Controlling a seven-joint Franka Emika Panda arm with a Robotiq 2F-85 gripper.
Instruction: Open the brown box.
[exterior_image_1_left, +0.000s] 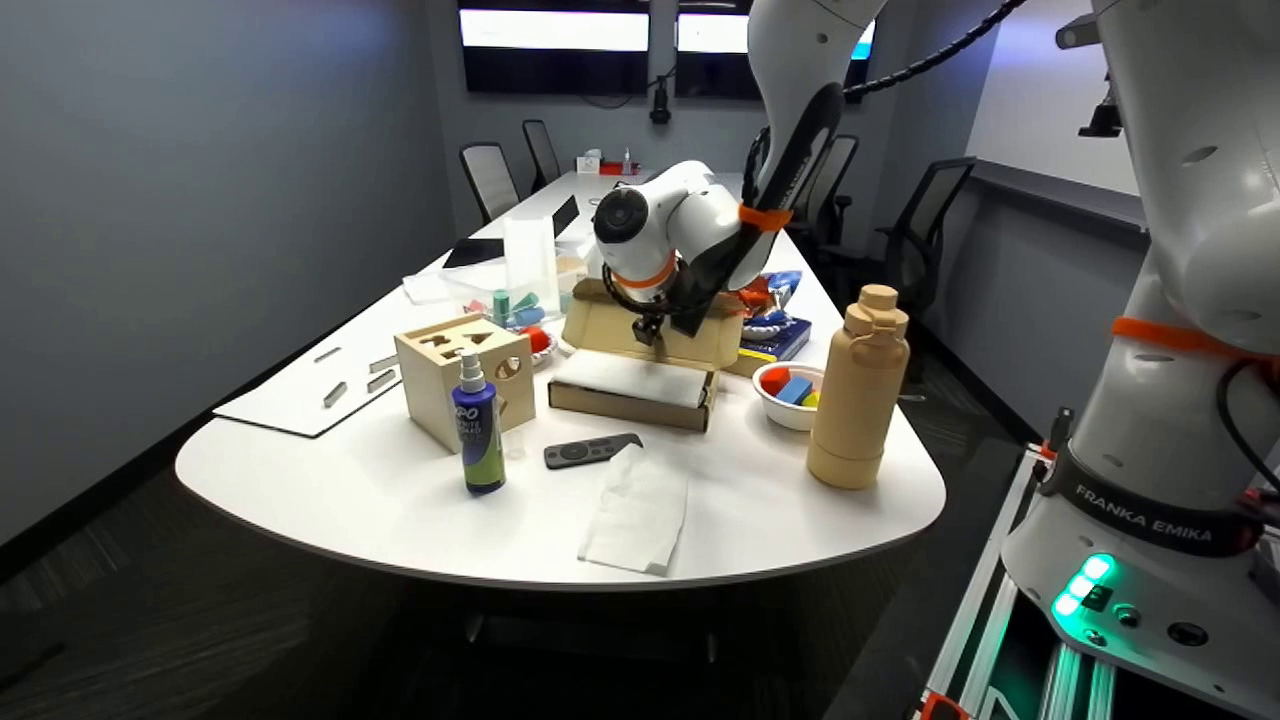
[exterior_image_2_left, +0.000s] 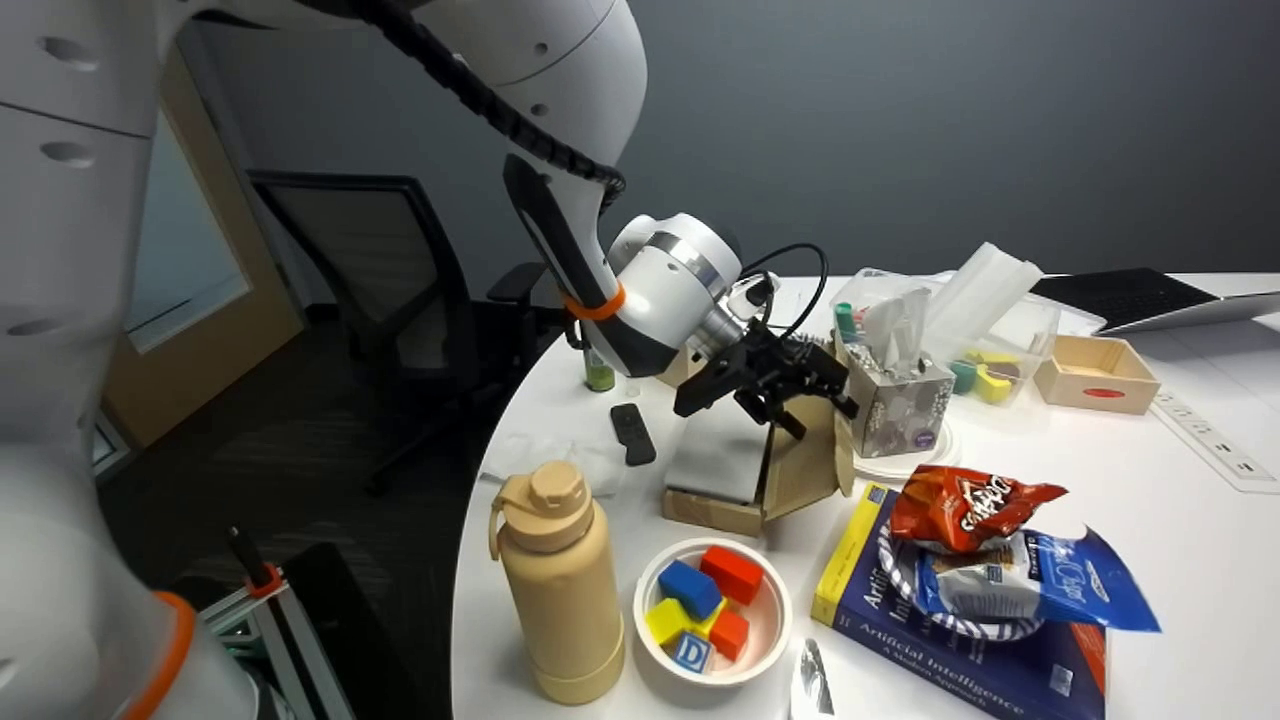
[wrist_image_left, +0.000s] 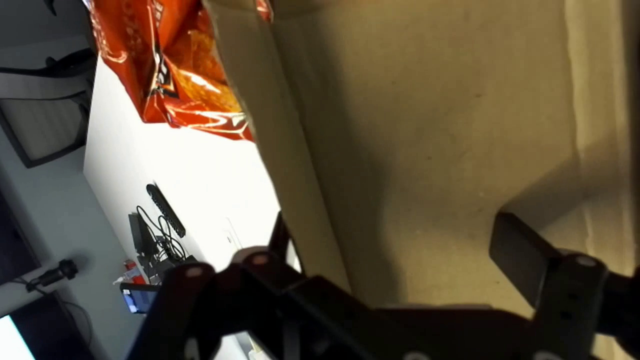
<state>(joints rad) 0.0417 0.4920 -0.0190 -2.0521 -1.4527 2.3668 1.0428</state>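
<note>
We see a tan-brown cardboard box (exterior_image_1_left: 622, 406), a black gripper (wrist_image_left: 395, 235), a beige jug (exterior_image_2_left: 568, 590), a blue-and-yellow book (exterior_image_2_left: 950, 655), a red bag (exterior_image_2_left: 960, 512), a purple-and-green spray bottle (exterior_image_1_left: 478, 430) and a grey, pale-patterned tissue box (exterior_image_2_left: 908, 412).

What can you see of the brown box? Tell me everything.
The brown box is shallow and rectangular, cardboard by its look, and sits on the white table between the wooden cube and the white bowl. Its hinged lid is raised, with a narrow folded flap along one edge; a flat white item lies in the base. The open gripper has the lid's edge between its fingers, though whether either finger touches it cannot be told.
</note>
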